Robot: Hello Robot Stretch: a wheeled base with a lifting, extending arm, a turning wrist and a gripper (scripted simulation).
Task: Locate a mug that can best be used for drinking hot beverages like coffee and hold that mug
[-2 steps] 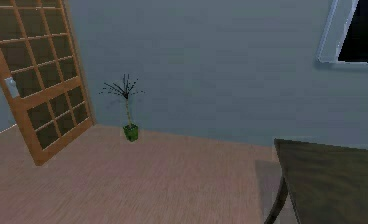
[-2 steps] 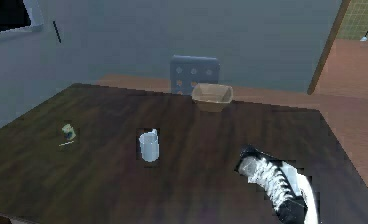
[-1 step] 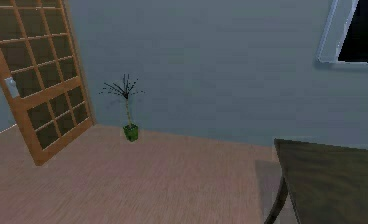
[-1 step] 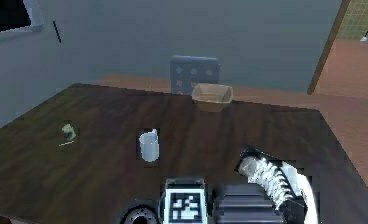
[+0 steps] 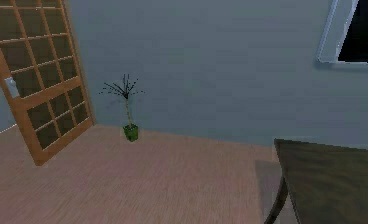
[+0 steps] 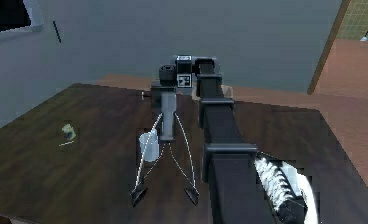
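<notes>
Gripper was above the dark table | fingers were open, with nothing held | whitish object, possibly the mug, showed close by one finger | search judged done; a sure hold not yet made.

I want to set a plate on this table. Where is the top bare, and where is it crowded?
Bare wood: right of the arm, beyond the large white and black thing, out to the far edge of the table, and left, between the small pale thing and the gripper. Crowded: at the gripper, where a white thing stands.
</notes>
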